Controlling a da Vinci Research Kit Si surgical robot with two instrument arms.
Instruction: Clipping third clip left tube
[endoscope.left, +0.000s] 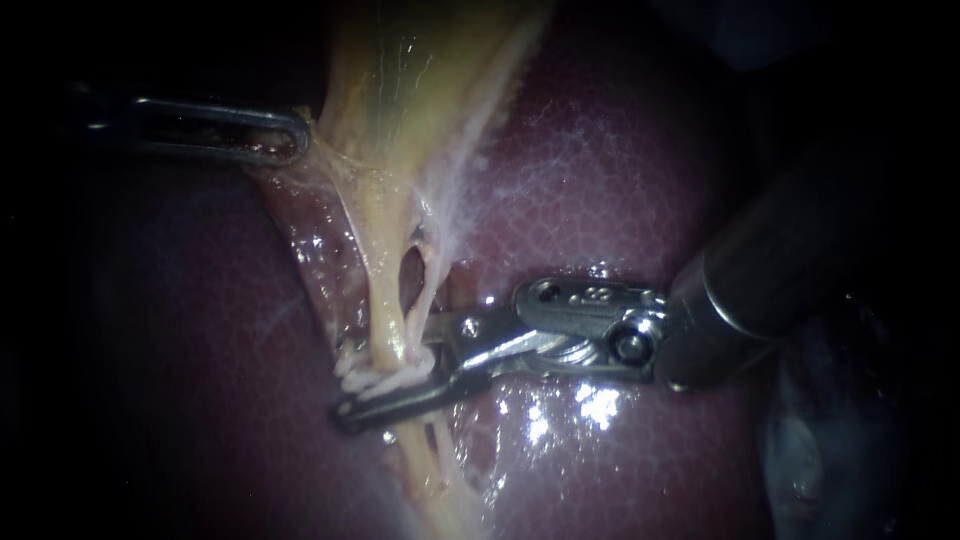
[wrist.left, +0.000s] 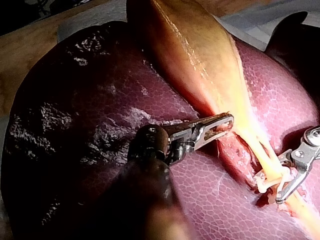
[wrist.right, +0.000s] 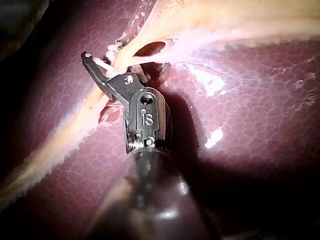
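Observation:
The pale yellow gallbladder (endoscope.left: 400, 80) narrows into two tubes with a small gap between them. The left tube (endoscope.left: 385, 300) runs down between the jaws of my right instrument (endoscope.left: 385, 385), which comes in from the right. Those jaws stand a little apart and hold a white clip (endoscope.left: 372, 378) around the tube; more white clip material shows right beside it. My left instrument (endoscope.left: 295, 140) is shut on the gallbladder's left edge and pulls it sideways. The left wrist view shows the same grip (wrist.left: 227, 122). The right wrist view shows the clip (wrist.right: 111, 52) at the jaws.
Dark red liver (endoscope.left: 620, 150) lies under and around everything. The right tube (endoscope.left: 432, 285) runs close beside the left one. A thin web of tissue (endoscope.left: 340, 170) stretches between my left instrument and the gallbladder. The right instrument's thick shaft (endoscope.left: 780, 260) fills the right side.

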